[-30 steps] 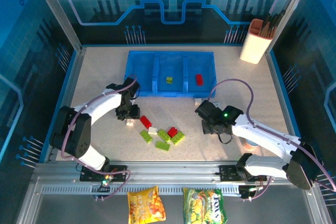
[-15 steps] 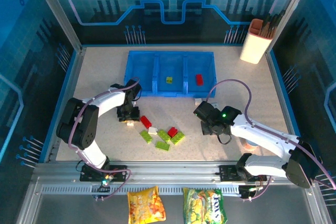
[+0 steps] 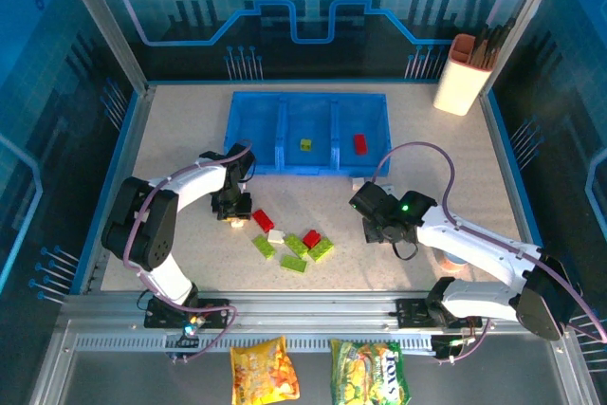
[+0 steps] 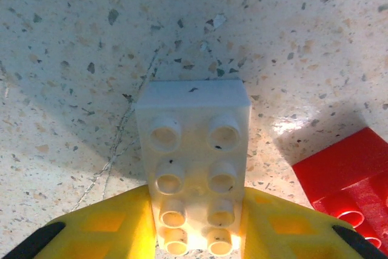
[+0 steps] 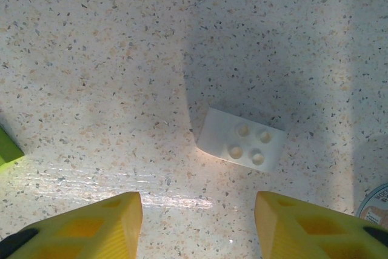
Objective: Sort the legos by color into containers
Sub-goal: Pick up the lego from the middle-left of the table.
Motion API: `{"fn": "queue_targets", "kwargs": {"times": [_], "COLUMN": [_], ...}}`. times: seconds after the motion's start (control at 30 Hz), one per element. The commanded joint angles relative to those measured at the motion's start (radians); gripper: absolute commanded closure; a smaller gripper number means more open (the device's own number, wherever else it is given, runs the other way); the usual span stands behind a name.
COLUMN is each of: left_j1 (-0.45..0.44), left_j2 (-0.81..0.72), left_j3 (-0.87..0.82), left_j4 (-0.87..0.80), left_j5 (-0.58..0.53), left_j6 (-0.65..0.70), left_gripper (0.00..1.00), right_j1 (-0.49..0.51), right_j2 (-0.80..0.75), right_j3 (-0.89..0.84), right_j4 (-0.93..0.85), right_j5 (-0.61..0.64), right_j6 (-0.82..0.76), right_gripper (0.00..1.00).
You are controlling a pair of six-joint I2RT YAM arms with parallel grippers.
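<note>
Left gripper (image 4: 197, 232) clamped tight on the white brick (image 4: 195, 144), down on the table just in front of the tray (image 3: 254, 135); lift straight, keep the pinch square, aim for the tray's left compartment. Right gripper (image 5: 197, 222) gapes empty over a second white brick (image 5: 239, 139) off the tray's right corner; green snack bag (image 3: 372, 372) lettering too small to read.

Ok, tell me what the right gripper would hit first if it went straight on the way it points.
Most likely the small white brick, lying studs-up on the table just ahead of the right gripper, in line with its open jaws, slightly right. Depth is unclear, so bare tabletop short of it might come first.
</note>
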Motion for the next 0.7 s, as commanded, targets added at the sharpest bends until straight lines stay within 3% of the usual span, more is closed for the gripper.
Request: {"fn": "queue_targets", "kwargs": {"times": [0.0,0.67], "left_j1": [0.009,0.009], "left_j2": [-0.009,-0.129], "left_j3": [0.012,0.079], "left_j4": [-0.026,-0.095], "left_j5": [0.007,0.018], "left_j6": [-0.005,-0.002], "left_gripper": [0.64,0.64], "right_j1": [0.021,0.022], "right_j2": [-0.021,-0.063], "right_j3": [0.019,0.019], "right_j4": [-0.041,-0.078], "right_j5": [0.023,0.047], "right_j6": [0.003,-0.001], "right_gripper": [0.47,0.47]}}
